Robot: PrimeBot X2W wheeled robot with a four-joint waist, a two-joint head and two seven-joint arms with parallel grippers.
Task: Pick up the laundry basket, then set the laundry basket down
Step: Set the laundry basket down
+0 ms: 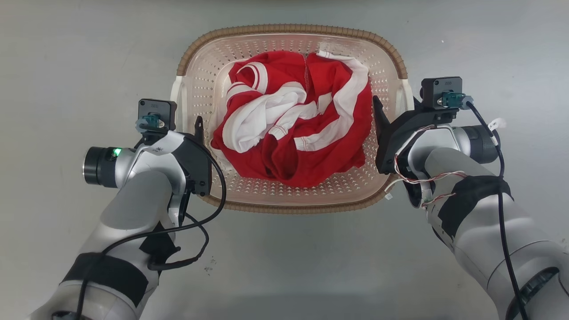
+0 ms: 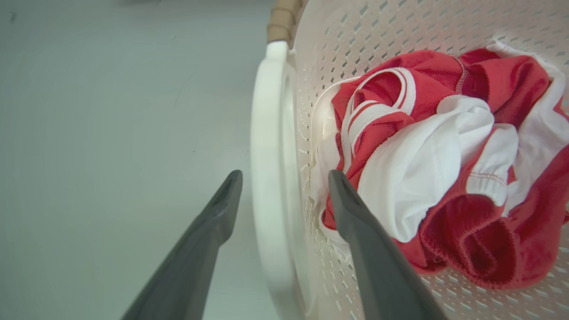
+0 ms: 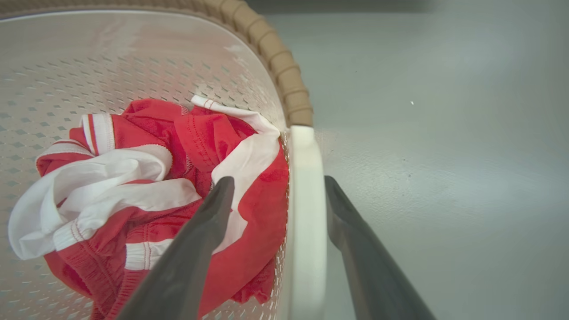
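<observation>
Left of everything, the smooth pale grey floor (image 1: 66,66) lies bare, so that side looks to leave room for an arm to swing outward. The left gripper (image 2: 285,174) has its two long dark fingers spread, one outside and one inside the curved white plastic left handle (image 2: 266,155). Neither finger pinches it, and a gap shows on each side.

The cream-white perforated plastic laundry basket with a brown woven-look rim (image 1: 289,30) appears to rest flat on the floor between the two arms. A crumpled red and white cloth garment (image 1: 293,133) fills its middle, close against the inner left finger.

The right gripper (image 3: 278,180) straddles the curved white plastic right handle (image 3: 306,200) the same way, fingers apart. Its outer finger sits just beside the handle, and its inner finger is over the garment.

By my judgement both grippers are placed but neither has clamped, so the lift and the setting down remain. The inner fingers could catch cloth as they shut. Bare floor also runs to the right, beyond and nearer.
</observation>
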